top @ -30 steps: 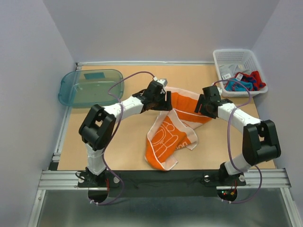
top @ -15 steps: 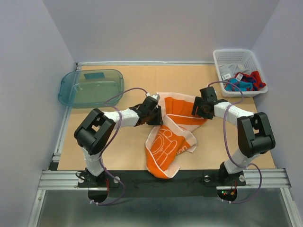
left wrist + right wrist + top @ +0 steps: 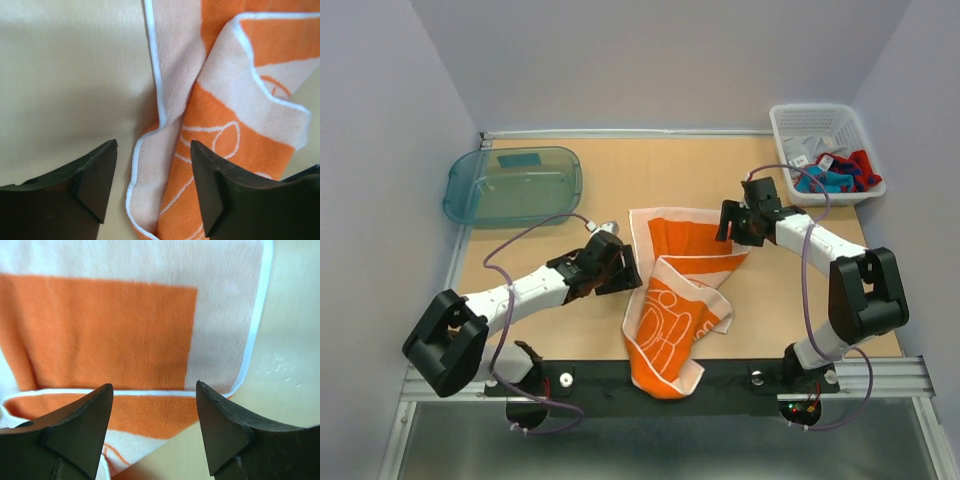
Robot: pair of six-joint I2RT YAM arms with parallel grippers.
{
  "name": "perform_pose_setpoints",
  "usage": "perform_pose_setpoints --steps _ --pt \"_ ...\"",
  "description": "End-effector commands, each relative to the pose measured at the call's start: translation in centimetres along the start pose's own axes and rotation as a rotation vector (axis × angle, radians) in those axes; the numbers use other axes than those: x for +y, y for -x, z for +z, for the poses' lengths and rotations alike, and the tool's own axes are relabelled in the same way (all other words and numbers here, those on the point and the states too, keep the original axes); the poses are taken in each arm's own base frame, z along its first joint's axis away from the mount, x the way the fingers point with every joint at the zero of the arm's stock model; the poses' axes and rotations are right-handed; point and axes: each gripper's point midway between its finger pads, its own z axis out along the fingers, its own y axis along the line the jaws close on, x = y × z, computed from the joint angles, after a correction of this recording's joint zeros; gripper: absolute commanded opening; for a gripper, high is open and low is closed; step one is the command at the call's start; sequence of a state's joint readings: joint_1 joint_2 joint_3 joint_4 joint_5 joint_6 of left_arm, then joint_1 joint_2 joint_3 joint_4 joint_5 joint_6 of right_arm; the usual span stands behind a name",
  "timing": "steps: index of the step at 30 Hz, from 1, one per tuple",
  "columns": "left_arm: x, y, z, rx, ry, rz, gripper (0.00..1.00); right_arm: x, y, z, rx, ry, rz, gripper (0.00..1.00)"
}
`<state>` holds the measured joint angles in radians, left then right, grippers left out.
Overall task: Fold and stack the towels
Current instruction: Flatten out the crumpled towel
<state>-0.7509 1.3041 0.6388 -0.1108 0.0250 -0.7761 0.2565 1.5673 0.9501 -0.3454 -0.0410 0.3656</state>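
An orange towel point(image 3: 685, 240) with a pale line pattern lies crumpled mid-table. Its far part is spread flat and its near end reaches over the black front rail. My left gripper point(image 3: 623, 277) is open at the towel's left edge. In the left wrist view point(image 3: 152, 150) the white-piped hem point(image 3: 150, 165) lies between the jaws, ungripped. My right gripper point(image 3: 725, 228) is open over the towel's far right corner point(image 3: 220, 350), as the right wrist view point(image 3: 153, 390) shows. Red point(image 3: 861, 165), teal-blue point(image 3: 820, 182) and light grey point(image 3: 810, 140) towels lie in the basket.
A white mesh basket point(image 3: 790, 120) stands at the far right corner. A translucent teal tray point(image 3: 510, 190) sits at the far left. Grey walls close in the table on three sides. Bare tabletop shows left of the towel point(image 3: 65, 75).
Both grippers have let go of the orange towel, which dropped and spread on the table. The left arm swung back toward the near left. The right gripper shifted slightly to the left.
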Motion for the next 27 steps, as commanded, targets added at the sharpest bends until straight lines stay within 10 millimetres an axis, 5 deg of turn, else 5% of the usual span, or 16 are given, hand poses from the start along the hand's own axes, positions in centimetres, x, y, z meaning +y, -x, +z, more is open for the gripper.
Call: perform_pose_setpoints --steps 1,6,10,16,23,27 --pt "-1.4 6.1 -1.8 -0.169 0.021 -0.002 0.75 0.5 6.9 -2.6 -0.169 -0.042 -0.060 0.72" --pt "-1.6 11.7 0.2 -0.194 0.076 0.169 0.89 -2.3 10.7 -1.1 -0.181 -0.084 -0.037 0.70" --pt "-2.8 17.3 1.3 -0.215 0.101 0.301 0.90 -3.1 11.8 0.2 -0.158 -0.052 -0.070 0.66" --pt "-1.8 21.1 4.3 -0.163 0.131 0.471 0.89 -4.5 12.1 1.7 -0.125 -0.052 -0.181 0.66" --pt "-1.5 21.7 7.3 -0.081 0.116 0.668 0.78 -5.5 11.8 3.7 -0.082 -0.064 -0.262 0.64" --pt "-1.2 21.9 8.2 -0.060 0.124 0.700 0.74 -6.0 10.8 5.0 -0.038 -0.071 -0.275 0.54"
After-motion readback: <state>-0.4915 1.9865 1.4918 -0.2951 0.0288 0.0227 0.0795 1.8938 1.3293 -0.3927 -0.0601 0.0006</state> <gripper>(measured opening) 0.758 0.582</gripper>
